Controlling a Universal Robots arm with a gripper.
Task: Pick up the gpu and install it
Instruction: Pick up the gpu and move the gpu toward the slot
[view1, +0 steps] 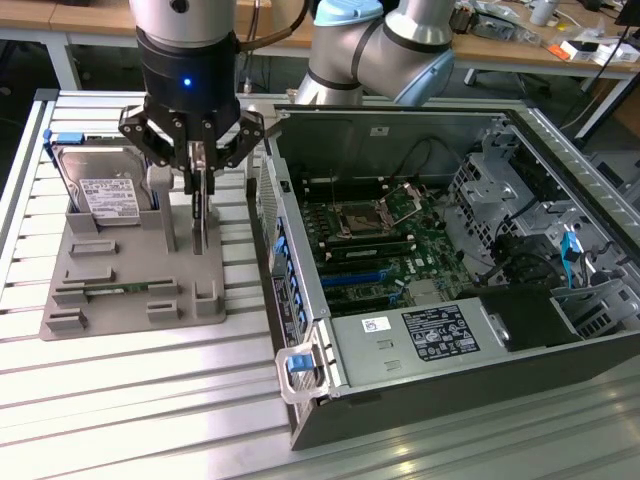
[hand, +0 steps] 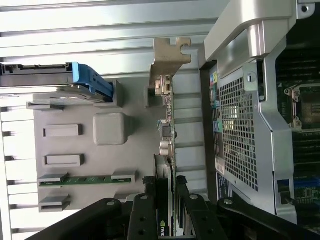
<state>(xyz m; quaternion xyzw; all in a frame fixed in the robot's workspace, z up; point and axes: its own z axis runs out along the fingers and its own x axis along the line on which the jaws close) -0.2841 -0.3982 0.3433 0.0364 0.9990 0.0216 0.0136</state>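
Observation:
The gpu (view1: 203, 222) stands on edge over the grey holder tray (view1: 120, 262), a slim card with its silver bracket (hand: 170, 56) at one end. My gripper (view1: 200, 160) hangs straight above it, with one finger on each face of the card, shut on it. In the wrist view the gpu (hand: 167, 135) runs out from between my black fingers (hand: 142, 210), the gripper (hand: 165, 200) clamped on its near end. Whether the card's lower edge still touches the tray (hand: 135, 115) I cannot tell. The open computer case (view1: 450, 250) lies to the exterior view's right, beside the tray.
A silver hard drive (view1: 105, 192) with a white label leans at the tray's back, and a green memory stick (view1: 120, 290) lies near its front. Inside the case are the motherboard's blue slots (view1: 360, 275). The case's perforated rear wall (hand: 240, 130) stands close beside the card.

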